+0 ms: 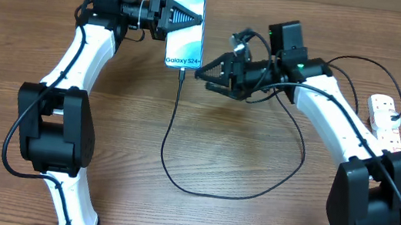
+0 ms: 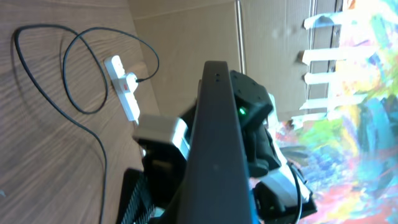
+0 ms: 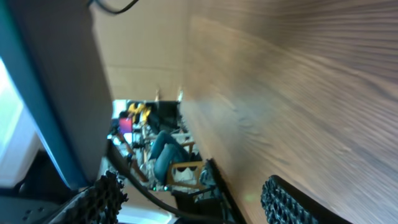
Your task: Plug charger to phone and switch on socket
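Overhead, left hand (image 1: 185, 19) clamps phone (image 1: 184, 48), covering its upper screen; right hand (image 1: 209, 75) gapes empty.

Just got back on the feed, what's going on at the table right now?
The left gripper is shut on the phone, holding it screen up. The charger cable's tip reaches the phone's lower edge and looks plugged in, though I can't confirm it is seated. The right gripper sits open beside that connector, holding nothing. The socket lies by the right arm's base with no gripper on it; its switch state isn't readable.
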`<state>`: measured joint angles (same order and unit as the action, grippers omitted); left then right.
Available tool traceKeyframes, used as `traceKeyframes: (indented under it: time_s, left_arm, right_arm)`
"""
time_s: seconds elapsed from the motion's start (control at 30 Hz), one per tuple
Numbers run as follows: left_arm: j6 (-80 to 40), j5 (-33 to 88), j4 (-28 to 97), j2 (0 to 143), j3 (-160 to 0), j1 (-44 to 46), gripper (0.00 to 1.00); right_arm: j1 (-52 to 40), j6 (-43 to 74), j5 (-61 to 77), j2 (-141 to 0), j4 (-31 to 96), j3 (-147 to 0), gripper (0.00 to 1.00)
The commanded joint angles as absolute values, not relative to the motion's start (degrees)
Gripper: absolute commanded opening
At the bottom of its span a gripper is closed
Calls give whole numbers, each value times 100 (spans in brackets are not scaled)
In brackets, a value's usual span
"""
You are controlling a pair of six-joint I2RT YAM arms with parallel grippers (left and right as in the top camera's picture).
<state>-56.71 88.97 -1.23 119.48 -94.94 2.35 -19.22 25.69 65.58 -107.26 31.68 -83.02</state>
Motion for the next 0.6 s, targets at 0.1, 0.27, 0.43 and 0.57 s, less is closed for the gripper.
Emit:
traceKeyframes:
  time_s: [0.1,0.27,0.43,0.57]
  left_arm:
    - [-6073,9054,-130,11839,-9531,226,4]
    - [-6250,9043,-130,11839,-9531,226,4]
    - [-6608,8952,-132,11839,-9529,215,4]
    - [-6606,8949,-132,11839,-9531,215,4]
  right_arm:
    - [-2119,3070,7109,-10645,2676,-8396,71]
    - [-2126,3070,7328,-10645,2554,-8396,68]
    - [-1940,3197,7456,-10645,2401,-8396,68]
    - [-1857,3194,7703,-10645,2410,-8396,57]
